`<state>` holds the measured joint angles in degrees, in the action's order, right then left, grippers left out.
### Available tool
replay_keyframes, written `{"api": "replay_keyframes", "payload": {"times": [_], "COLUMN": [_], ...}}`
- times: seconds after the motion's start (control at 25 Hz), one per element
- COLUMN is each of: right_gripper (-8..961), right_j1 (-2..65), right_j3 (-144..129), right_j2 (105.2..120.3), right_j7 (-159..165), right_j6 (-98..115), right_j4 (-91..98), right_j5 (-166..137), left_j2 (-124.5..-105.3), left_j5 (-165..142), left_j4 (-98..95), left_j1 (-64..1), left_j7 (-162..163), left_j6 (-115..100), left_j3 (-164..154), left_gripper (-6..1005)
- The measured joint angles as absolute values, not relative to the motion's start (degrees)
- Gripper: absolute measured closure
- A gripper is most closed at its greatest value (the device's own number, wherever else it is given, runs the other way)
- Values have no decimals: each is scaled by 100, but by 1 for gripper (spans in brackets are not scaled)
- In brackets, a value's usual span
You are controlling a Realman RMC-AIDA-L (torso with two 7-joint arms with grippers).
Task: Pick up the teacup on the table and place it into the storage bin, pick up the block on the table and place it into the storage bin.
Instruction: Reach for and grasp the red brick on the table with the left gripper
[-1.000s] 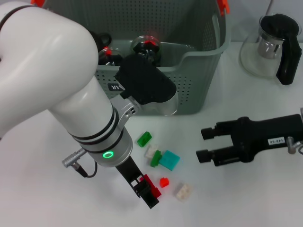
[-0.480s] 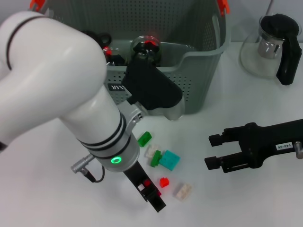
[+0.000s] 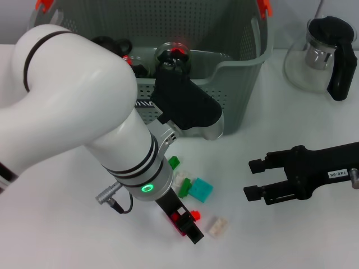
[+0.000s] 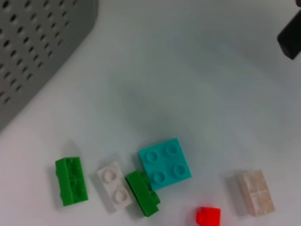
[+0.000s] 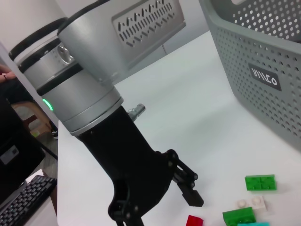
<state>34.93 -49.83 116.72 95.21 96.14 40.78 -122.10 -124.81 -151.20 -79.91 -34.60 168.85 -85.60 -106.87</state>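
Hovering low over scattered blocks on the white counter (image 3: 67,235), the left claw (image 3: 188,223) has its fingers spread beside a small red block (image 3: 195,214). The right claw (image 3: 256,179) waits spread, well apart. The grey-green storage bin (image 3: 241,73) stands behind the blocks, holding dark items.

From the head we look forward and steeply down on the bench (image 3: 67,235), basket (image 3: 235,84) at the far side; our left wrist camera faces almost straight down, close over the loose bricks, the teal brick (image 4: 164,163) mid-view; our right wrist camera looks low across the bench toward the left hand (image 5: 181,188); all three views share the bricks and the basket wall.
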Motion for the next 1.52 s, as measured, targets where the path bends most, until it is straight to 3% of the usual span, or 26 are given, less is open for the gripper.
{"api": "replay_keyframes", "payload": {"times": [0.72,1.52], "right_gripper": [129,129], "right_j1": [3478,3475], "right_j3": [-4983,-4902], "right_j2": [11677,11671], "right_j7": [9458,9457], "right_j6": [9597,9596], "right_j4": [4069,4069], "right_j5": [-12172,-12163], "left_j2": [-12480,-12480], "left_j5": [-15265,-15490], "left_j4": [-7656,-7601], "left_j1": [-3463,-3501], "left_j7": [16796,16834], "left_j6": [-8188,-7971], "left_j3": [-10835,-11293], "left_gripper": [34,110]}}
